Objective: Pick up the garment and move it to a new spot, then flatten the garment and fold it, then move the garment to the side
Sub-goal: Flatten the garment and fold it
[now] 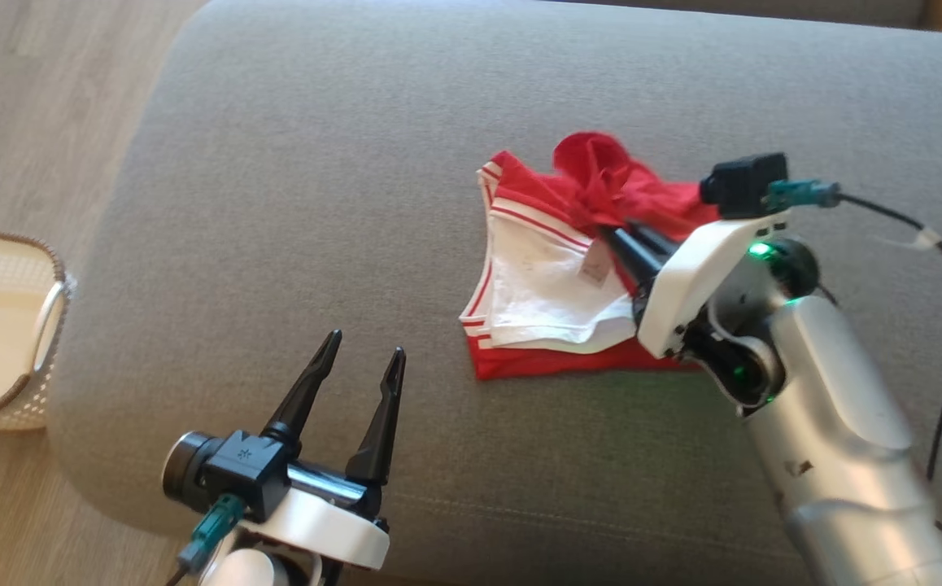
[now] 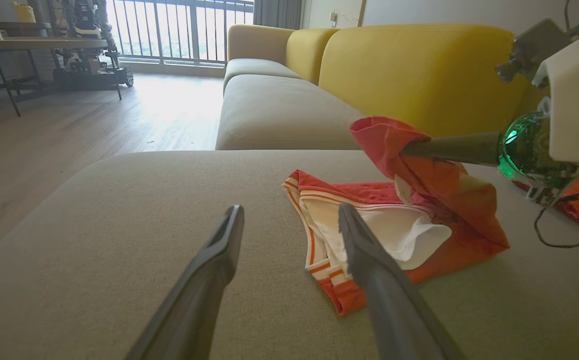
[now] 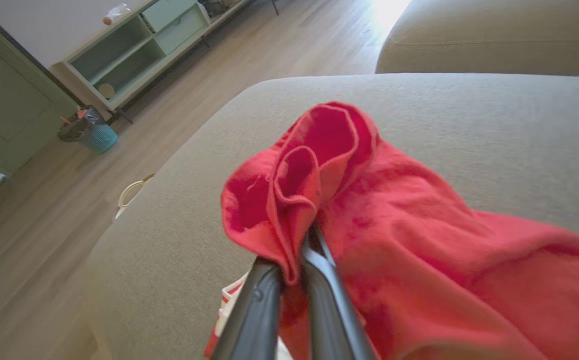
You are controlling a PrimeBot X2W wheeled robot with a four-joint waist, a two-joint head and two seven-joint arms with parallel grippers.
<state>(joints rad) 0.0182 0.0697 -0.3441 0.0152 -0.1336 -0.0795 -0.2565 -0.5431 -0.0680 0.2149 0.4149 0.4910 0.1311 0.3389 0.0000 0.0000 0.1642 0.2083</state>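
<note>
To our left a basket [image 1: 48, 309] sits on the floor beside the sofa [image 1: 316, 163]. Our left gripper [image 1: 366, 343] hovers over the cushion, fingers spread wide and holding nothing. Further right the red garment [image 1: 552, 285] lies on the cushion, one edge lifted and pinched in our closed right gripper [image 1: 621, 236].

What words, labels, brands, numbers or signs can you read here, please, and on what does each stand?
No text is legible.
The sewn-in tag on the garment: print too small and blurred to read.
The pale emblem on the left wrist camera: a symbol, no letters.
</note>
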